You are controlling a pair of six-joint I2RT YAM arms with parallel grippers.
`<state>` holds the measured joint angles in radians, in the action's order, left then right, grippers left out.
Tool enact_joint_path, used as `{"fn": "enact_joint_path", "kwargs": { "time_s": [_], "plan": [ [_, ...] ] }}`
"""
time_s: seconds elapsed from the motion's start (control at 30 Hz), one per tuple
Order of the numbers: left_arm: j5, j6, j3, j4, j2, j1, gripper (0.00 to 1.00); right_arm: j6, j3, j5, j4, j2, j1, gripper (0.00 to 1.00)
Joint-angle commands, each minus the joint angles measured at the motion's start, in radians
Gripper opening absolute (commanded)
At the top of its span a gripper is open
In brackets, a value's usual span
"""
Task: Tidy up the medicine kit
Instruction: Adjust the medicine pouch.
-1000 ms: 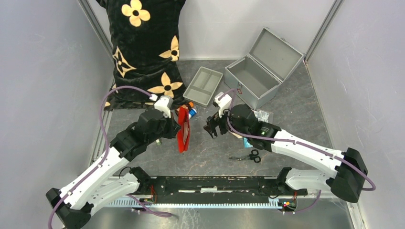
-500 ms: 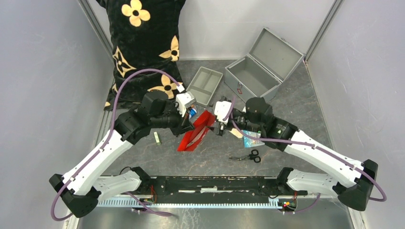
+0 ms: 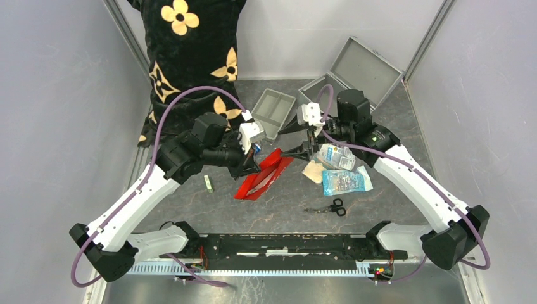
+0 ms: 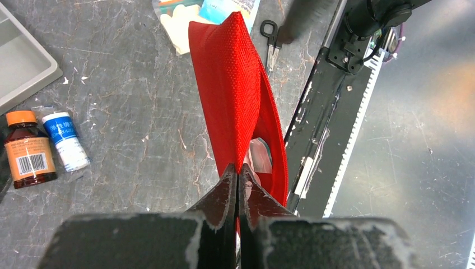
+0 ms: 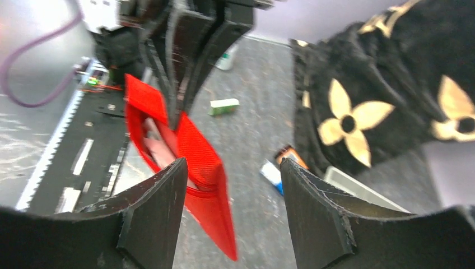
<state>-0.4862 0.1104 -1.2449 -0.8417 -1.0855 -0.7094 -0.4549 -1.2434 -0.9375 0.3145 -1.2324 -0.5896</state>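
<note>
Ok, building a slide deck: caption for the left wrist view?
Left gripper pinching the red pouch by its edge, brown bottle and white bottle lying alongside.

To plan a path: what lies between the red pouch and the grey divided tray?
A brown bottle with an orange cap and a white-blue bottle lie there, side by side. The left wrist view shows them clearly.

Tray [image 3: 271, 113] left of medicine kit [image 3: 366, 63]; pouch [image 3: 263, 177] before tray, scissors [image 3: 330, 207] rightward.

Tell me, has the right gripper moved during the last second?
Yes. The right gripper moved away from the scissors, toward the grey tray at the back; its jaws stand open, facing the red pouch.
</note>
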Motion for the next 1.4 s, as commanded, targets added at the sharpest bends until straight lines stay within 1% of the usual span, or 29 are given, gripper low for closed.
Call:
{"fn": "enact_joint_path", "kwargs": {
  "time_s": [0.0, 0.07, 0.17, 0.43, 0.5, 0.57, 0.6, 0.63, 0.67, 0.7, 0.73, 0.8, 0.83, 0.87, 0.9, 0.93, 0.97, 1.03, 1.1, 1.13, 1.2, 1.3, 1.37],
  "plan": [
    [-0.032, 0.044, -0.054, 0.002, 0.014, -0.005, 0.02, 0.062, 0.004, -0.261, -0.061, -0.001, 0.005, 0.68],
    [-0.032, 0.047, -0.059, 0.001, 0.015, -0.005, 0.02, 0.105, 0.031, -0.252, -0.109, 0.0, 0.006, 0.68],
    [-0.04, 0.049, -0.065, 0.002, 0.009, -0.005, 0.02, 0.135, 0.041, -0.248, -0.135, -0.021, 0.005, 0.66],
    [-0.049, 0.055, -0.086, 0.004, -0.007, -0.005, 0.02, 0.145, 0.033, -0.212, -0.128, -0.073, 0.006, 0.56],
    [-0.044, 0.055, -0.09, 0.006, -0.007, -0.005, 0.03, 0.145, 0.032, -0.221, -0.125, -0.08, 0.006, 0.47],
    [-0.029, 0.05, -0.092, 0.013, -0.004, -0.005, 0.05, 0.14, 0.031, -0.238, -0.125, -0.079, 0.005, 0.36],
    [-0.017, 0.044, -0.09, 0.021, -0.003, -0.004, 0.08, 0.14, 0.035, -0.243, -0.13, -0.076, 0.006, 0.27],
    [-0.001, 0.037, -0.088, 0.027, -0.001, -0.004, 0.13, 0.14, 0.037, -0.244, -0.135, -0.071, 0.006, 0.19],
    [0.025, 0.023, -0.085, 0.037, 0.004, -0.004, 0.16, 0.143, 0.043, -0.234, -0.146, -0.064, 0.007, 0.09],
    [0.038, 0.011, -0.083, 0.048, 0.011, -0.005, 0.18, 0.151, 0.05, -0.217, -0.156, -0.056, 0.009, 0.0],
    [0.066, -0.003, -0.079, 0.062, 0.019, -0.004, 0.22, 0.164, 0.062, -0.185, -0.171, -0.045, 0.012, 0.0],
    [0.125, -0.04, -0.066, 0.103, 0.048, -0.005, 0.4, 0.223, 0.108, -0.113, -0.24, -0.014, 0.032, 0.0],
    [0.164, -0.058, -0.055, 0.131, 0.068, -0.004, 0.55, 0.265, 0.137, -0.083, -0.288, 0.009, 0.047, 0.0],
    [0.2, -0.08, -0.036, 0.167, 0.093, -0.004, 0.79, 0.315, 0.165, -0.054, -0.349, 0.031, 0.07, 0.0],
    [0.235, -0.102, -0.016, 0.205, 0.118, -0.005, 0.89, 0.354, 0.196, -0.034, -0.393, 0.049, 0.094, 0.0],
    [0.273, -0.122, 0.005, 0.245, 0.144, -0.005, 0.95, 0.401, 0.225, -0.008, -0.44, 0.071, 0.123, 0.0],
    [0.316, -0.155, 0.027, 0.301, 0.173, -0.004, 0.99, 0.432, 0.245, 0.015, -0.481, 0.09, 0.155, 0.0],
    [0.412, -0.202, 0.08, 0.387, 0.236, -0.004, 1.0, 0.504, 0.281, 0.031, -0.537, 0.124, 0.209, 0.0],
    [0.478, -0.234, 0.139, 0.468, 0.28, -0.004, 1.0, 0.566, 0.31, 0.004, -0.606, 0.151, 0.251, 0.0],
    [0.483, -0.235, 0.174, 0.52, 0.297, -0.004, 1.0, 0.621, 0.326, -0.025, -0.669, 0.162, 0.275, 0.0],
    [0.483, -0.229, 0.21, 0.563, 0.321, -0.004, 1.0, 0.719, 0.357, -0.064, -0.791, 0.172, 0.301, 0.0],
    [0.397, -0.183, 0.258, 0.608, 0.344, -0.004, 1.0, 0.932, 0.4, -0.125, -1.055, 0.176, 0.321, 0.0],
    [0.383, -0.163, 0.281, 0.618, 0.355, -0.004, 1.0, 1.038, 0.402, -0.138, -1.184, 0.174, 0.325, 0.0]
  ]
}}
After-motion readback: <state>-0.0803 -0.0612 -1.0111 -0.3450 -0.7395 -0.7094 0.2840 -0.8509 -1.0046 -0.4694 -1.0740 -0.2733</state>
